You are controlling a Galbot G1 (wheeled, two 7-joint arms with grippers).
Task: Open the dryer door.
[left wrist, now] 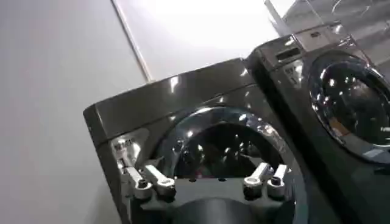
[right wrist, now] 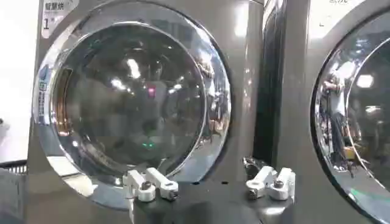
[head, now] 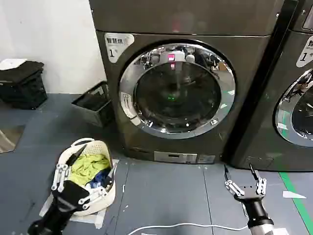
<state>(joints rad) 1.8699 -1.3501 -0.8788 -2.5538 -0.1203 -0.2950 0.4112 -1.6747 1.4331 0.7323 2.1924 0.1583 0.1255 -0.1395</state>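
Both grippers' jaws gape empty; dryer door (head: 177,88) shut, chrome-ringed dark glass.

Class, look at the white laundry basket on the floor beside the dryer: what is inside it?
The laundry basket holds crumpled yellow-green cloth with blue fabric beside it. The left gripper hangs in front with open jaws, hiding part of the contents, and anything under the top layer is covered.
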